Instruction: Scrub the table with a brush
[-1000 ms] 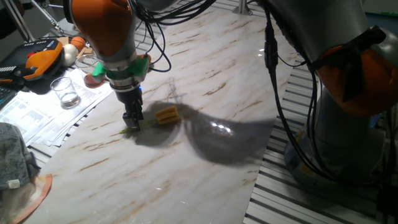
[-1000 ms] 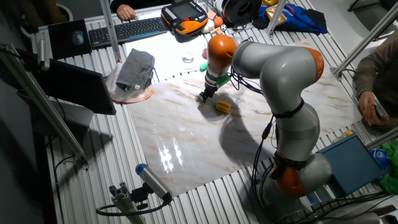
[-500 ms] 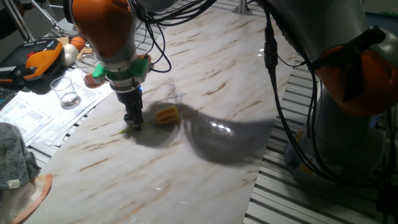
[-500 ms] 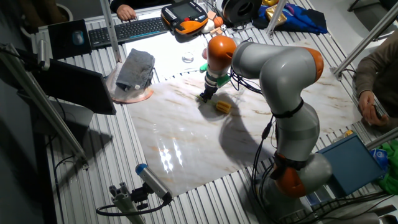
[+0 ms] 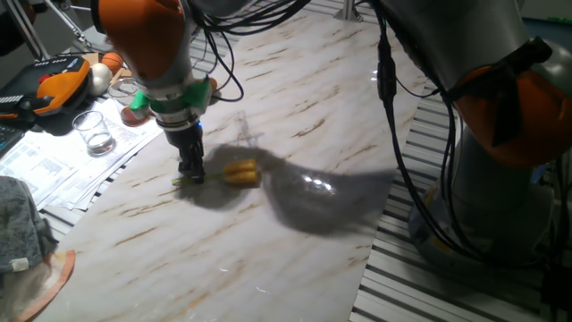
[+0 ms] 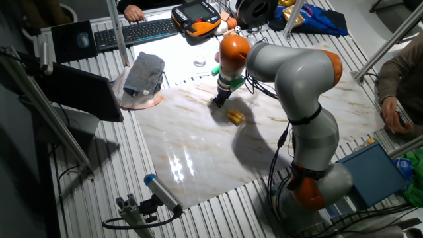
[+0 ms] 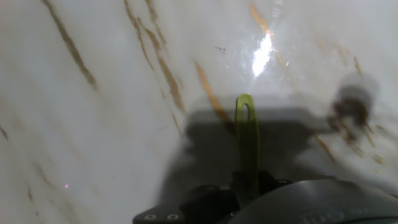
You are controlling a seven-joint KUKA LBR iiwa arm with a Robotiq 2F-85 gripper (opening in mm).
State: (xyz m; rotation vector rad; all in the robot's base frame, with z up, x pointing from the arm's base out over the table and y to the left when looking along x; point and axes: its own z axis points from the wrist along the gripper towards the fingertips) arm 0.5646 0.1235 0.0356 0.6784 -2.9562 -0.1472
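Note:
The brush [image 5: 239,172] lies low on the white marble table [image 5: 295,89], its yellow-orange head blurred to the right of my gripper [image 5: 190,174]. My gripper is closing on the brush's thin yellow-green handle [image 7: 246,140], whose looped end sticks out past the fingers in the hand view. In the other fixed view the brush head [image 6: 234,117] sits on the table [image 6: 198,165] just below my gripper [image 6: 218,102]. The head itself is hidden in the hand view.
Papers and a glass [image 5: 93,131] lie at the table's left edge, with an orange controller [image 5: 63,80] behind. A grey cloth [image 6: 144,73] rests on a plate. A keyboard [image 6: 135,32] and a person's hand [image 6: 390,112] border the table.
The brush head has slid a little sideways across the table and now looks blurred. My gripper has stayed in place, now closing on the handle.

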